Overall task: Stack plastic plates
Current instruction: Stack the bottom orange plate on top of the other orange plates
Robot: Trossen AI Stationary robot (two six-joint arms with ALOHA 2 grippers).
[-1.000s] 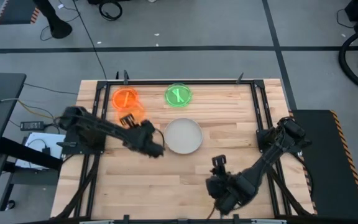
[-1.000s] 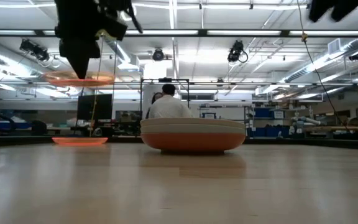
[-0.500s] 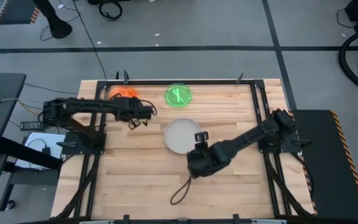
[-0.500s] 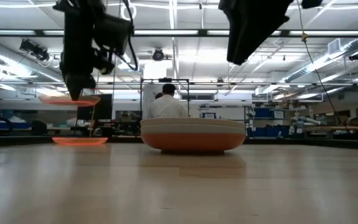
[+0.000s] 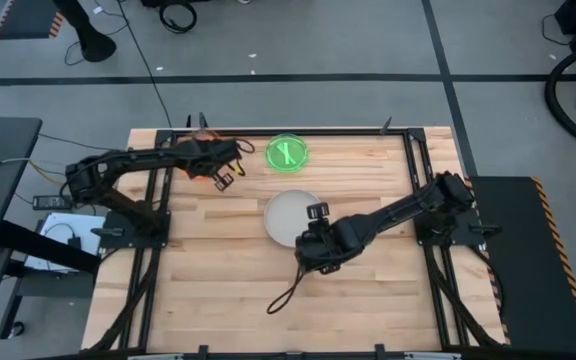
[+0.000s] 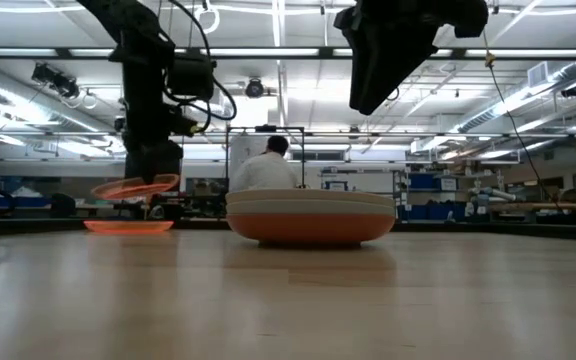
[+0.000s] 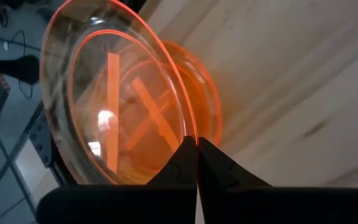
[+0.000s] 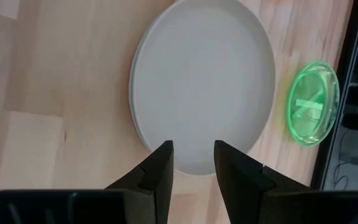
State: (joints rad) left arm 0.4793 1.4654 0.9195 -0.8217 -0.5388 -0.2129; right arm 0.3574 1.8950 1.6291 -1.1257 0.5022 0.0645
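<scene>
1. Neon orange plastic catches the eye at the table's far left corner: the left gripper (image 7: pixel 196 163) is pinched on the rim of a small translucent orange plate (image 7: pixel 114 99), holding it tilted just above a second orange plate (image 6: pixel 128 226) lying on the wooden table (image 5: pixel 218 280).
2. A small green plate (image 5: pixel 287 152) sits alone along the far edge, near the middle.
3. Mid-table stands a stack of larger plates (image 6: pixel 310 217), beige on top, red-orange at the bottom.
4. The right gripper (image 8: pixel 192 163) hovers over the stack's near edge, fingers apart, holding nothing.
</scene>
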